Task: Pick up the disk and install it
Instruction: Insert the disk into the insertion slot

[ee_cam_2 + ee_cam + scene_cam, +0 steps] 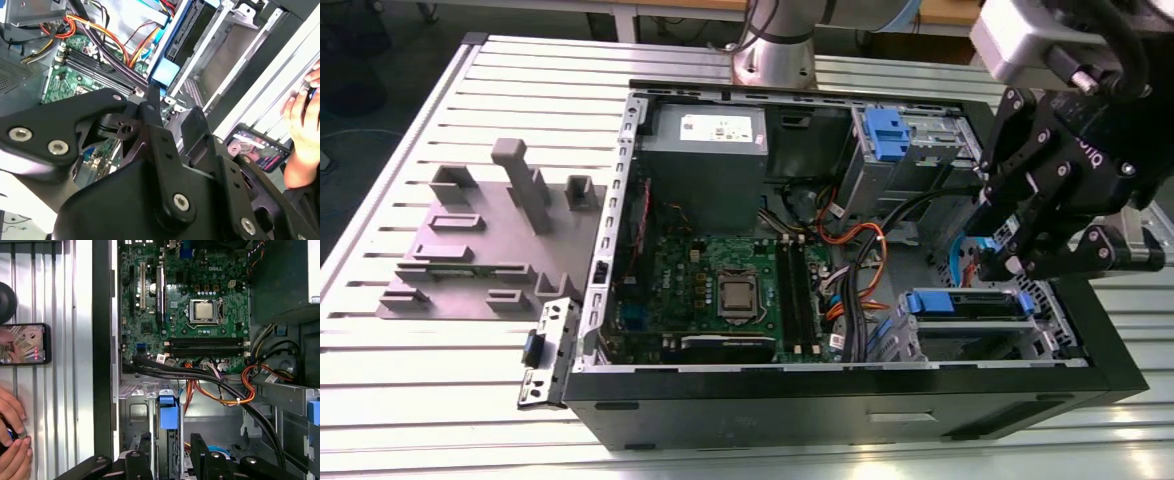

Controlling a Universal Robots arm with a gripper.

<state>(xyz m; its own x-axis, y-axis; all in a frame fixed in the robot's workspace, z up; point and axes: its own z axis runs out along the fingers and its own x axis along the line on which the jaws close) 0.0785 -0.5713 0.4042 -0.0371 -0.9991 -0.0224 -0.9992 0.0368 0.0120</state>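
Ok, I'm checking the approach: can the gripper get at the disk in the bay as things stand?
Probably yes. In the first wrist view the open gripper hangs right over the disk, whose top edge looks bare. The black cables pass its end, not across it.

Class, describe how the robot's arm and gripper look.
The arm is a silver-grey tube. The gripper is black, built of angular hinged plates with silver screw heads, bearing white lettering, topped by a light grey block and black cable.

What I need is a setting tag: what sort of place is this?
Probably a robotics lab bench: an opened computer case lies on a slatted metal table, the gripper poised over its drive bay.
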